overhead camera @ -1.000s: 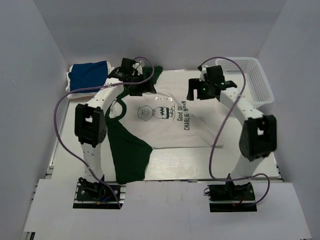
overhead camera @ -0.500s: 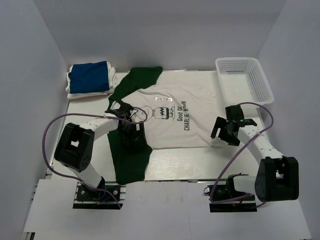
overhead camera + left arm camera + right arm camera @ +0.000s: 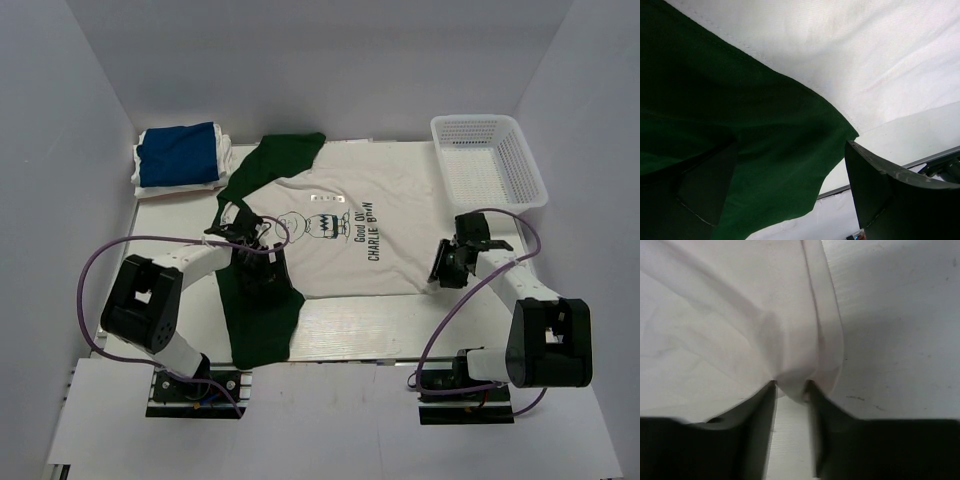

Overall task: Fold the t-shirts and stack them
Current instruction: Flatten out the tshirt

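Both arms have swung back from the far side of the table and now sit low toward its near edge, seen from the overhead camera. The left gripper rests on the dark green sleeve, which extends from the left side of the white t-shirt. The right gripper is at that shirt's right hem. The white t-shirt lies spread across the middle of the table, print side up, and more green cloth shows by its collar at the far edge. The royal blue t-shirt sits folded in the far left corner, and a white mesh basket stands in the far right corner. From the left wrist camera, the left gripper has its jaws spread wide, gripping nothing, with the dark green sleeve flat beneath them, the white t-shirt beyond it and bare table at right. From the right wrist camera, the right gripper has drawn its fingers close together, and a bunched fold of the white t-shirt at the seamed hem is pinched between the tips, beside bare table.
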`<action>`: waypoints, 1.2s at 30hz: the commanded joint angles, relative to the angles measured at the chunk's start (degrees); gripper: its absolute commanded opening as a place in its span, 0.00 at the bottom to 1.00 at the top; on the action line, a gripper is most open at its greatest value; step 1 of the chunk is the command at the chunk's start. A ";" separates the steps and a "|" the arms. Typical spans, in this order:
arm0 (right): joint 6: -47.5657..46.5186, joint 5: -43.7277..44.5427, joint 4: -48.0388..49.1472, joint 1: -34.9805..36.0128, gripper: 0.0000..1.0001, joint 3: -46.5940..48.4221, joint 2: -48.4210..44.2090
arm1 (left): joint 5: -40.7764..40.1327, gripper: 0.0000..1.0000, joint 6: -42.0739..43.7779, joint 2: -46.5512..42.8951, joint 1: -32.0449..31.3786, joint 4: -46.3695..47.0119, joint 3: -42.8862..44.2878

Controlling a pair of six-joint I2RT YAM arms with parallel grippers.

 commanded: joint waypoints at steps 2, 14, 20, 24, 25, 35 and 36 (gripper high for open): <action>0.14 -1.80 1.19 -0.90 0.21 -0.76 -0.62 | -5.16 0.99 0.14 3.19 0.35 1.60 -5.41; 0.14 11.38 -11.91 -2.39 0.00 12.69 -7.47 | -4.37 0.99 -3.02 6.01 1.41 -1.82 -10.51; 3.21 13.41 -14.82 -5.11 0.00 7.68 -9.50 | -3.84 0.99 -3.02 6.53 1.41 -4.20 -12.54; 7.06 15.93 -16.39 -6.95 0.05 3.03 -8.10 | -3.49 0.99 -4.16 5.13 1.93 -5.95 -13.06; 8.13 16.57 -16.57 -7.31 0.07 2.58 -8.09 | -3.49 0.99 -4.16 4.43 1.94 -6.65 -13.06; 0.69 8.86 -9.21 -8.10 0.90 9.34 -10.54 | -6.56 0.99 -1.62 -2.06 0.79 -16.31 0.97; -0.64 5.45 -8.58 -8.02 0.90 10.48 -10.99 | -6.04 0.99 -0.74 -2.69 0.79 -16.93 2.57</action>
